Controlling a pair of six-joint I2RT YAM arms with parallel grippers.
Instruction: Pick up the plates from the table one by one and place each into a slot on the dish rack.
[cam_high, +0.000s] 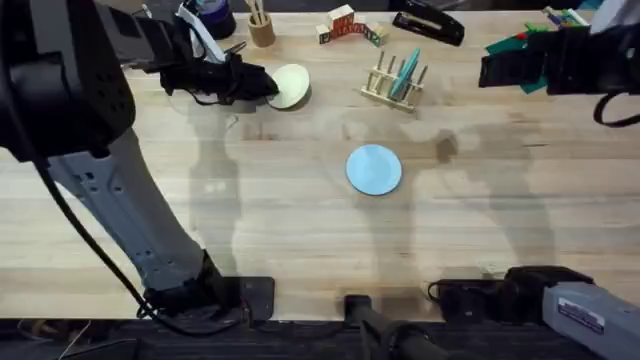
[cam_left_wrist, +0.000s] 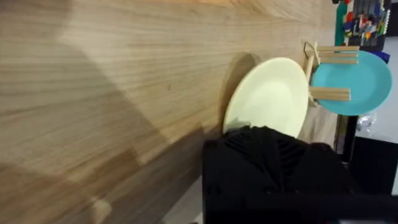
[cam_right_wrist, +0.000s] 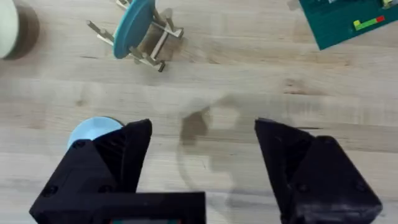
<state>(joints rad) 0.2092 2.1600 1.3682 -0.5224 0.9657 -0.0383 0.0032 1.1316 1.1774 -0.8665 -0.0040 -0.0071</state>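
Overhead view: the large light wooden butcher-block table (cam_high: 300, 250) carries a small light wooden dish rack (cam_high: 393, 82) with upright dowel pegs in the upper middle of the frame. A teal-blue round plate (cam_high: 406, 72) already stands on edge in a slot between its pegs. A second, light blue flat round plate (cam_high: 374, 168) lies flat on the wood near the centre, below the rack and well apart from it.

At the upper left, the left arm reaches across from its base at the lower left, and the black left gripper (cam_high: 262, 85) is clamped on the edge of a cream, pale yellow round plate (cam_high: 291, 85). That plate sits left of the rack, not yet in any slot. In the left wrist view the cream plate (cam_left_wrist: 267, 98) is tilted up on its rim, with the black fingers (cam_left_wrist: 261, 149) closed over its near edge, and the rack (cam_left_wrist: 326, 74) with the teal plate (cam_left_wrist: 360, 81) stands just beyond it.

The right gripper (cam_high: 500, 68) hangs at the upper right of the overhead frame, near a green board (cam_high: 525, 45). In the right wrist view its two black fingers (cam_right_wrist: 124, 155) are spread wide with nothing between them, above bare wood; the light blue plate (cam_right_wrist: 93, 129) peeks out beside one finger, and the rack (cam_right_wrist: 146, 37) lies farther off.
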